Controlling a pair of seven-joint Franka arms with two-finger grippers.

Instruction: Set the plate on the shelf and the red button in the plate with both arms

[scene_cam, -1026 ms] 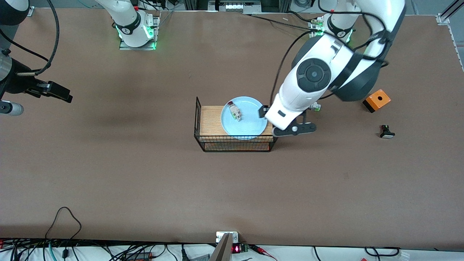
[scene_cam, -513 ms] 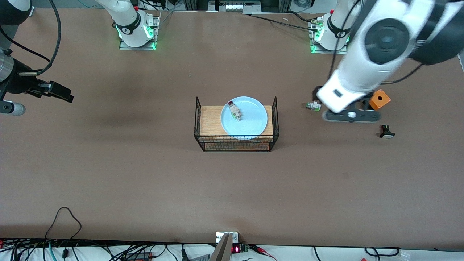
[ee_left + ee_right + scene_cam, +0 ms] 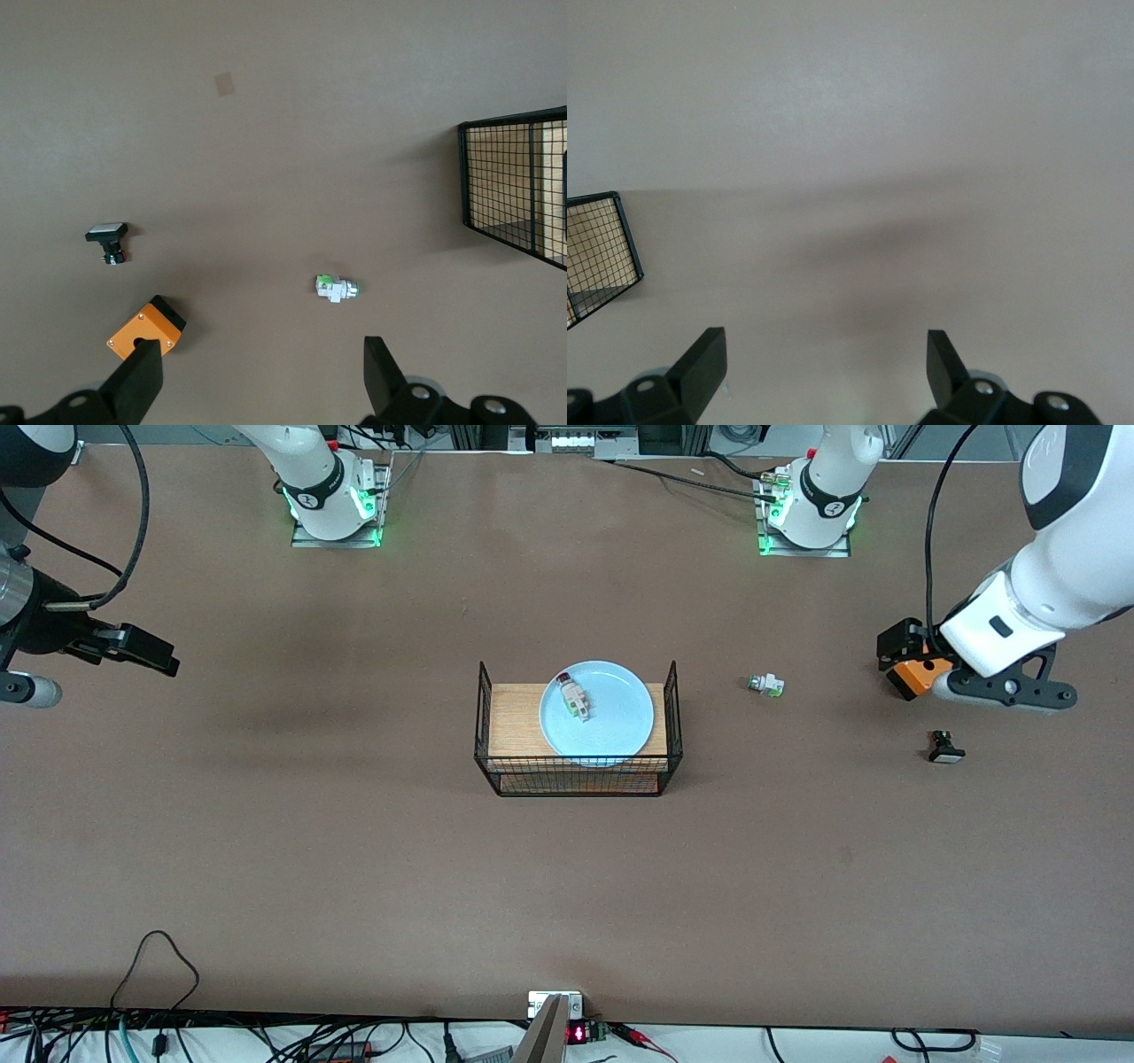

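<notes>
Red button (image 3: 571, 697) on plate (image 3: 620, 731); left pincer (image 3: 257, 376) well apart.

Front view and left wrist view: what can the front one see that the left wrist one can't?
Only the front view shows the plate on the wire rack's wooden shelf, the red button lying on that plate, both arms' bases, and the right gripper waiting, open, at its end of the table.

Only the left wrist view shows the left gripper's fingers up close, spread open and empty.

Both show the orange box, the black button, the white-and-green button and the rack.
</notes>
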